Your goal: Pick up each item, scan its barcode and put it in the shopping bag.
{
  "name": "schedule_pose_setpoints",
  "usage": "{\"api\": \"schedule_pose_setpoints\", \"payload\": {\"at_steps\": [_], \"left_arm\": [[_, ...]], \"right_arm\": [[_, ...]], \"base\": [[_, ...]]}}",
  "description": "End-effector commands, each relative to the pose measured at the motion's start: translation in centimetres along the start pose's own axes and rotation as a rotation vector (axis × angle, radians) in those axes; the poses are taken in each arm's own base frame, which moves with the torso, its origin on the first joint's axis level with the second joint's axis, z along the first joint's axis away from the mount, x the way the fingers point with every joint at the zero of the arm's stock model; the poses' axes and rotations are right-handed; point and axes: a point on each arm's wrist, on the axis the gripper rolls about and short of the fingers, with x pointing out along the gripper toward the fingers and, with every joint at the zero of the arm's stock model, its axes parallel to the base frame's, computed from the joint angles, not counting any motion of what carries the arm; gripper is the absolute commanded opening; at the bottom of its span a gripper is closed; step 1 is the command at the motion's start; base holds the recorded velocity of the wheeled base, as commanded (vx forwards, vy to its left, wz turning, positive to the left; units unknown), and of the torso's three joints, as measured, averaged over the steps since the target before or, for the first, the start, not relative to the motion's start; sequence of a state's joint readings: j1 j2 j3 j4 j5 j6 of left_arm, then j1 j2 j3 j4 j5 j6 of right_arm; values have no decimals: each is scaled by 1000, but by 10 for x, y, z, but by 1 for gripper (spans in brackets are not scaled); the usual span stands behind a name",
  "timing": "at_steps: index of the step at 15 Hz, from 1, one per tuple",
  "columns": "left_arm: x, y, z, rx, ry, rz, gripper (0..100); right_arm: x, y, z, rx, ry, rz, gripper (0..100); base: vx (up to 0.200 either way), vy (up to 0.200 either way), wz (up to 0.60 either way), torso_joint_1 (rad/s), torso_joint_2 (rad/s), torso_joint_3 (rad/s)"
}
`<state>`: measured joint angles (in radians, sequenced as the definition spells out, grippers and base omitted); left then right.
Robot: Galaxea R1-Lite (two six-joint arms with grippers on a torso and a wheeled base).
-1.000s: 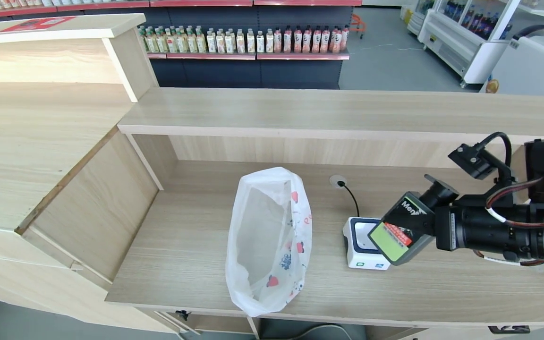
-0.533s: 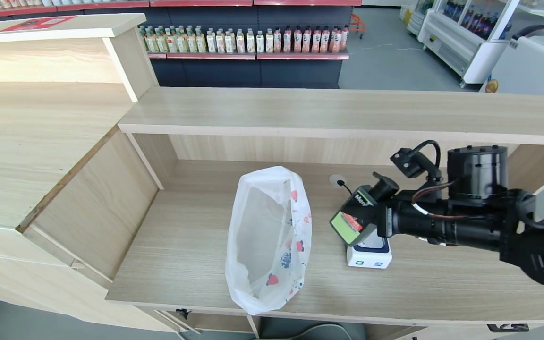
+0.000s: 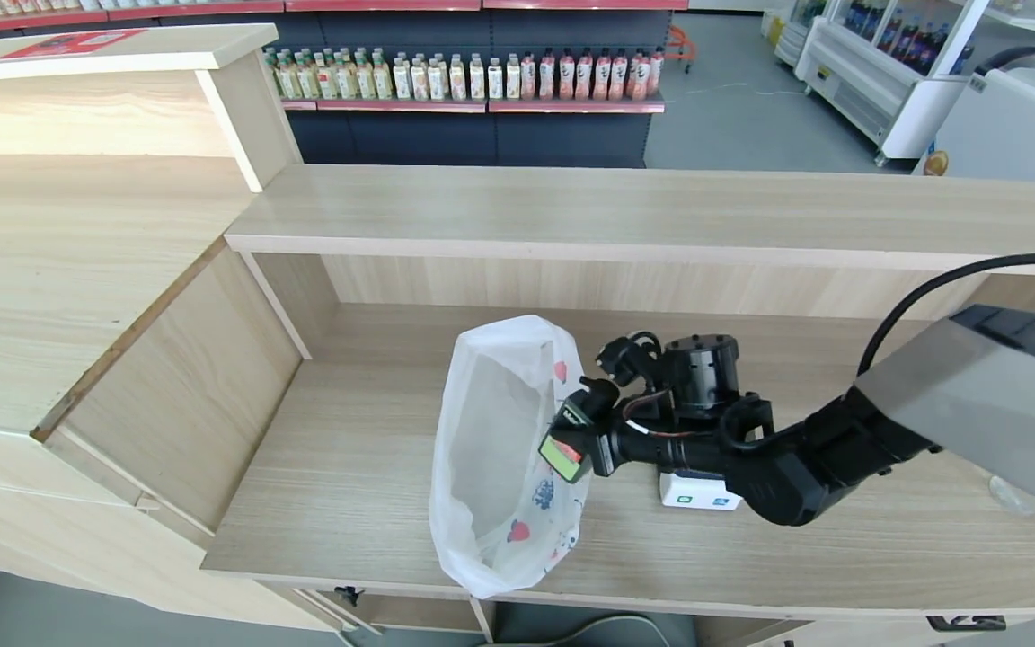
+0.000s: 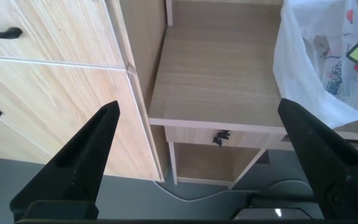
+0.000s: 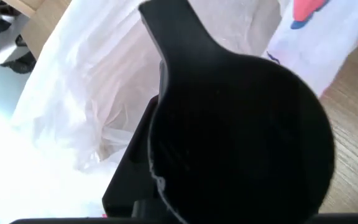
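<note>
Right gripper (image 3: 582, 429) grips green-labelled pack (image 3: 559, 458) at shopping bag (image 3: 459, 467) rim; left gripper (image 4: 197, 160) agape

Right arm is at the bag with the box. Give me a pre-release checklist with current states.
1. Box gripped by the right end effector: ok, shut on it.
2. Shopping bag mouth open: ok, it stands open on the counter.
3. Box over the bag mouth: cannot tell, it is at the bag's right rim.
4. Left end effector clear of the bag: ok, open and off the counter's near edge.
5. Scanner out of the drop zone: ok, it is on the counter right of the bag.
6. Barcode scanned: cannot tell.
</note>
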<state>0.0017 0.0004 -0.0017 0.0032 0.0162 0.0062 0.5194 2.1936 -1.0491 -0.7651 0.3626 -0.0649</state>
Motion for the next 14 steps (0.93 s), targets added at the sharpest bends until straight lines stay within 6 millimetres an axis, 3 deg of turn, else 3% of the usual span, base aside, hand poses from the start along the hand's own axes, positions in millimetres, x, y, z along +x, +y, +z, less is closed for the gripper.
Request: {"api": "schedule_pose_setpoints", "payload": {"at_steps": [1,7,13,14], "left_arm": [[0,0,0,0,0,1,100],[0,0,0,0,0,1,100],[0,0,0,0,0,1,100],[0,0,0,0,0,1,100]], "right_arm": [[25,5,-17,-35,34,30,0],[43,-1,-30,-327,45,38,0],[67,9,-20,-369,-15,60,0],[67,9,-21,-372,-12,62,100]], "base": [[0,0,0,0,0,0],[0,0,0,0,0,0],[0,0,0,0,0,0],[0,0,0,0,0,0]]}}
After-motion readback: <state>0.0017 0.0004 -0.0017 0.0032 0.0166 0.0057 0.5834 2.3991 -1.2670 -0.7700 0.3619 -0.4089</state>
